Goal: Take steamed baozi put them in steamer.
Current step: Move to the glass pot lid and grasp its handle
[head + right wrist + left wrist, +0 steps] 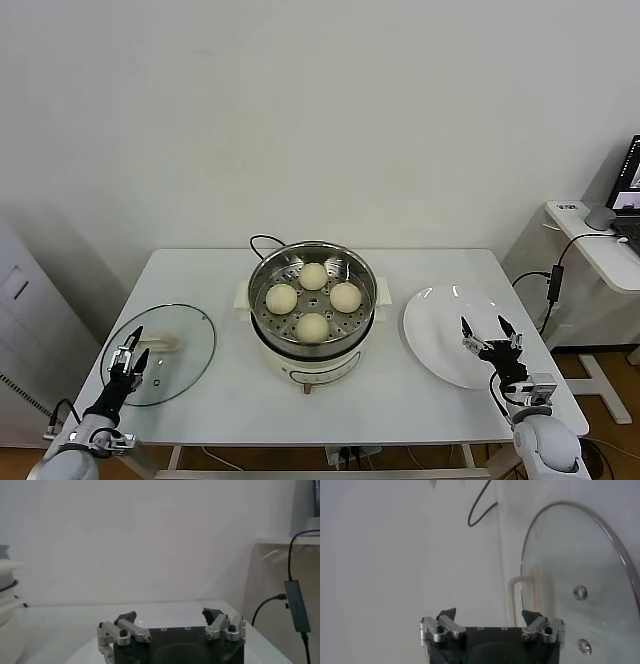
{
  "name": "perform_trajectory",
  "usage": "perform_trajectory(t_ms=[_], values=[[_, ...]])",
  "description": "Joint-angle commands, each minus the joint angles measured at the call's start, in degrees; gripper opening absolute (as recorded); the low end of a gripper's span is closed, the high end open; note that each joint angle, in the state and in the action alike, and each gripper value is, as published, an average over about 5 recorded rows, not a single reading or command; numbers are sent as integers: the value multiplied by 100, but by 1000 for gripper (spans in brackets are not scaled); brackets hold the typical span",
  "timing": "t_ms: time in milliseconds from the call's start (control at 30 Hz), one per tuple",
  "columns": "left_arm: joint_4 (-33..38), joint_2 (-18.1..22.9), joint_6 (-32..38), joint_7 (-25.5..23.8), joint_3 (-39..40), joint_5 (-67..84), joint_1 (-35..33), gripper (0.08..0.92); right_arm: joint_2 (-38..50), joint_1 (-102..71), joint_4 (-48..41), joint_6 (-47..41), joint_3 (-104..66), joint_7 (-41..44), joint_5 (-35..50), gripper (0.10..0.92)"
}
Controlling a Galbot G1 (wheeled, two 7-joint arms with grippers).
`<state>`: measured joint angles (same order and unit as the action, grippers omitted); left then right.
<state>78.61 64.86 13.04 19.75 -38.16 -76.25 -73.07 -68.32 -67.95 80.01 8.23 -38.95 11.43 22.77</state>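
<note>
Left tool (pixel 133 352): hung low over the near-left corner of the surface (pixel 220 400), above the near edge of the glass lid (pixel 165 352); its two fingers stood apart with nothing between them. In the left wrist view the same tool (pixel 490 616) showed both fingertips spread wide, with the lid (pixel 580 580) lying just beside it.

Glass lid: lay flat on the left part of the surface, well apart from the pot, with a cream handle (pixel 163 343) at its middle.

Steamer (pixel 312 310): stood at the middle of the surface, uncovered, a shiny steel pot on a white base, a black cord (pixel 262 241) curling out behind it.

Steamed baozi (pixel 313 300): all four sat inside the steamer on the perforated tray, arranged in a diamond: one at the back, one at the left, one at the right and one at the front, close together; whether they touched could not be told.

White plate (pixel 440 315): lay to the right of the steamer, just beside it.

Right tool (pixel 489 332): hovered over the near-right part of the plate; its fingers were spread apart and gripped nothing. The right wrist view showed this tool (pixel 170 616) with both fingertips wide open.

Side desk (pixel 590 235): stood off to the right of the surface, carrying a laptop (pixel 630 190), with a black cable (pixel 550 285) hanging down from it.
</note>
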Motion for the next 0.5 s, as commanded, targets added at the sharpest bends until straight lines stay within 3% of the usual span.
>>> perform_trajectory(t_ms=[33, 500], values=[[-424, 85, 123, 179, -1, -448, 397, 823, -25, 7, -154, 15, -25, 44, -28, 823], [-632, 193, 77, 141, 43, -410, 618, 823, -15, 60, -246, 14, -9, 111, -36, 823]])
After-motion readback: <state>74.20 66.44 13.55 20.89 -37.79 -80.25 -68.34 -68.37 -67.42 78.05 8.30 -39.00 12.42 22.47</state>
